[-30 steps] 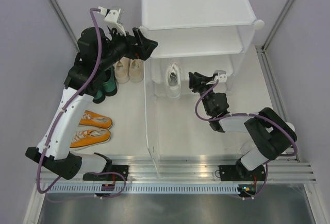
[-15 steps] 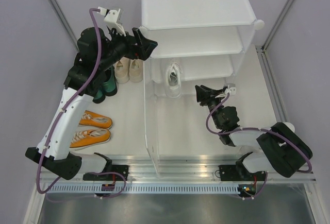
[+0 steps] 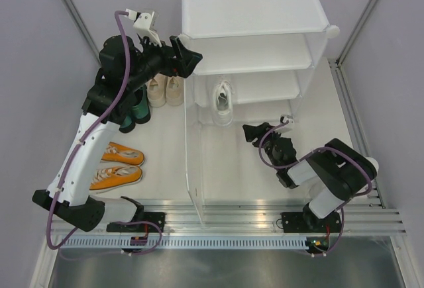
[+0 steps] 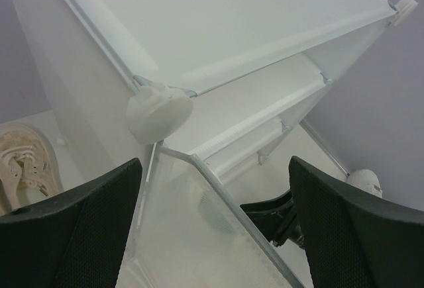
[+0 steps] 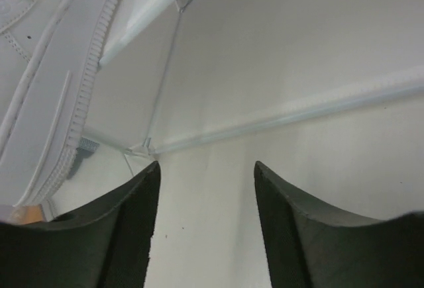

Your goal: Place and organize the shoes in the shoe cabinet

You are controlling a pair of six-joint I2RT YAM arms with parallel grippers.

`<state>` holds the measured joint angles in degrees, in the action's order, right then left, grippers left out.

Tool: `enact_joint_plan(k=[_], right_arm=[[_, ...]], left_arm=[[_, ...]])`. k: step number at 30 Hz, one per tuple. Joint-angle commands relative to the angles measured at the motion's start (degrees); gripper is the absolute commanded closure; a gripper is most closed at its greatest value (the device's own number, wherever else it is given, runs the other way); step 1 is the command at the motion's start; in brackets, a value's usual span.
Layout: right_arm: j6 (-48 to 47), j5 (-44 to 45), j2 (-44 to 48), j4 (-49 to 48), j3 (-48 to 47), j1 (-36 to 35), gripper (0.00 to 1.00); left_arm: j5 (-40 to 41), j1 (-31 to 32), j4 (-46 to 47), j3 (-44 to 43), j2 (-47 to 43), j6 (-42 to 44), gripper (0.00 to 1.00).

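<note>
The right tool (image 3: 249, 132) sits low over the table (image 3: 165, 149), just outside the open front of the shoe cabinet (image 3: 252, 3) at its bottom tier. Its fingers (image 5: 106, 241) are released and parted, with nothing between them. Ahead of it and to its left lies a white sneaker (image 3: 222, 102). The sneaker's ribbed sole edge fills the upper left corner of the wrist view, apart from both fingers. Straight ahead, open floor runs to the thin frame rods at the back of the tier.

The left tool (image 3: 189, 57) is raised at the cabinet's upper front left corner. It is spread wide and holds nothing. A round corner connector (image 4: 159, 109) lies just ahead of it, in line with the gap between its fingers. The shelf edges run away to the tool's right. Below that corner the translucent side panel (image 3: 193, 162) drops to the table.

Outside that panel, below the left tool, the cream sneakers (image 3: 165, 91) stand just beside the panel. The green heels (image 3: 137, 110) are next to them, partly hidden under the arm. The orange sneakers (image 3: 118, 165) lie side by side nearer the arm's base, well apart from the panel, with a strip of table between.
</note>
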<state>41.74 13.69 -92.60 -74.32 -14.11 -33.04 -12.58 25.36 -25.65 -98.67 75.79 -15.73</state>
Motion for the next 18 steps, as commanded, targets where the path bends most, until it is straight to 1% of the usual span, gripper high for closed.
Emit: enact_joint_plan(k=[1, 4, 6, 12, 18], right_arm=[[3.89, -0.60, -1.62, -26.31, -3.81, 0.43, 0.40], [2.48, 3.87, -4.60, -26.05, -5.83, 0.52, 0.51], [2.39, 4.67, -7.93, -25.96, -8.29, 1.13, 0.56], [3.97, 4.32, -16.46, -26.40, -15.06, 2.19, 0.61], [6.07, 4.50, -20.60, -26.40, -22.61, 3.24, 0.61]], left_arm=[[-1.31, 0.04, -2.65, 0.59, -0.38, 2.72, 0.06], [-1.40, 0.04, -2.65, 0.85, -0.55, 2.98, 0.06], [-1.31, 0.04, -2.65, 0.94, -0.73, 3.16, 0.06], [-1.22, 0.12, -2.83, 1.11, -1.17, 3.60, 0.06], [-0.87, 0.04, -2.83, 1.73, -1.08, 3.95, 0.06]])
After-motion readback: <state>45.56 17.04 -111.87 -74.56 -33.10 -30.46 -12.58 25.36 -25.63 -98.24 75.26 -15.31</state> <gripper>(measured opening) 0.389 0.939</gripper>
